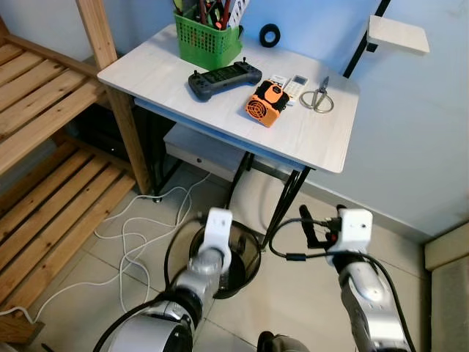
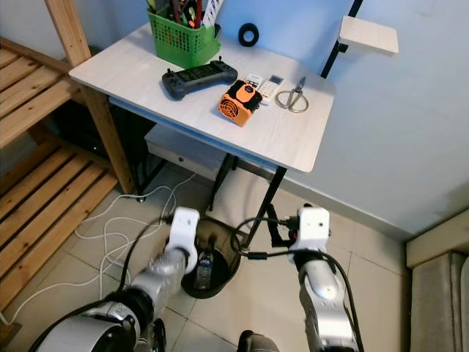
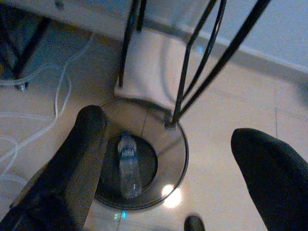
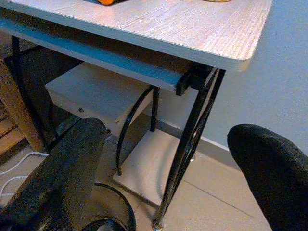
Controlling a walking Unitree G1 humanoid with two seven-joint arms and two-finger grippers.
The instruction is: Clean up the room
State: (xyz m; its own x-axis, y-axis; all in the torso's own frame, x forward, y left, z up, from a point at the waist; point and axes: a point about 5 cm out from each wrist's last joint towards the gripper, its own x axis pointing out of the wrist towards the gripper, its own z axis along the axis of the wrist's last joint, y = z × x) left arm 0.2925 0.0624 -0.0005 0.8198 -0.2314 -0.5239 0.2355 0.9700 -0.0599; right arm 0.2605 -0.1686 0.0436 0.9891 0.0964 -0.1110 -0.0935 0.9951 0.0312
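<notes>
A round black bin (image 3: 183, 154) stands on the tiled floor by the legs of a white table (image 1: 308, 139). A clear plastic bottle (image 3: 127, 166) lies inside it. My left gripper (image 3: 173, 130) hangs open right above the bin, holding nothing. Beside it, my right gripper (image 4: 168, 132) is open and faces the table's black legs (image 4: 185, 144). On the tabletop lie a black controller (image 1: 223, 79), an orange device (image 1: 266, 103), a white remote (image 1: 295, 84), scissors (image 1: 317, 97), a black tape roll (image 1: 270, 34) and a green basket (image 1: 209, 37) full of tools.
Wooden shelving (image 1: 44, 183) runs along the left. White cables (image 1: 139, 227) trail over the floor between it and the bin. A white drawer unit (image 4: 96, 91) hangs under the table. A small white shelf (image 1: 398, 33) juts from a black post by the blue wall.
</notes>
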